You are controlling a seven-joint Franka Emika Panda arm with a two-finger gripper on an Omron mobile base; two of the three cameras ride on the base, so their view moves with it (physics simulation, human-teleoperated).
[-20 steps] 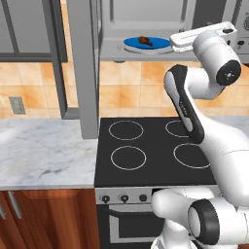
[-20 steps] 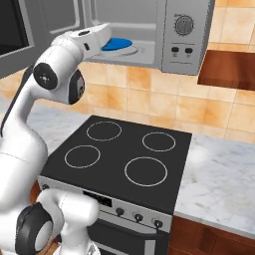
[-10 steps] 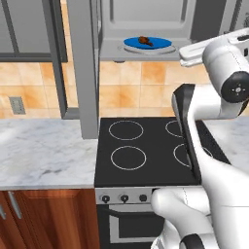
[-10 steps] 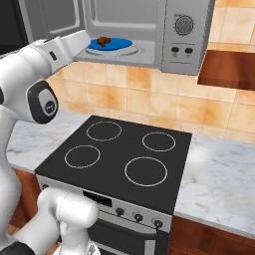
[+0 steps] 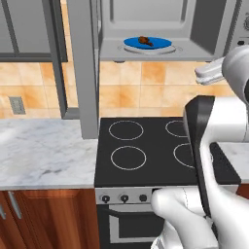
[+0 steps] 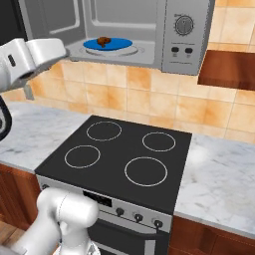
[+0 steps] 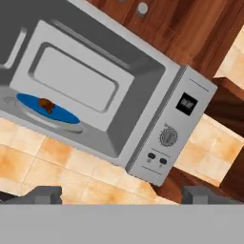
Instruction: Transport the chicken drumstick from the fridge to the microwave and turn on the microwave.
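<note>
Brown against blue, the chicken drumstick (image 6: 104, 41) is seen lying on the round plate (image 6: 114, 45) inside the microwave (image 6: 149, 35), whose door (image 5: 83, 68) is swung wide to the left. Nothing is held by the gripper (image 7: 121, 194); its fingers are spread fully apart, pulled clear of the cavity and faced toward it from below and in front. The button panel (image 7: 169, 136) is found right of the cavity. Closing is judged next: the door's free edge must be reached, with open air above the stovetop (image 6: 119, 154) leaving room for the swing.
</note>
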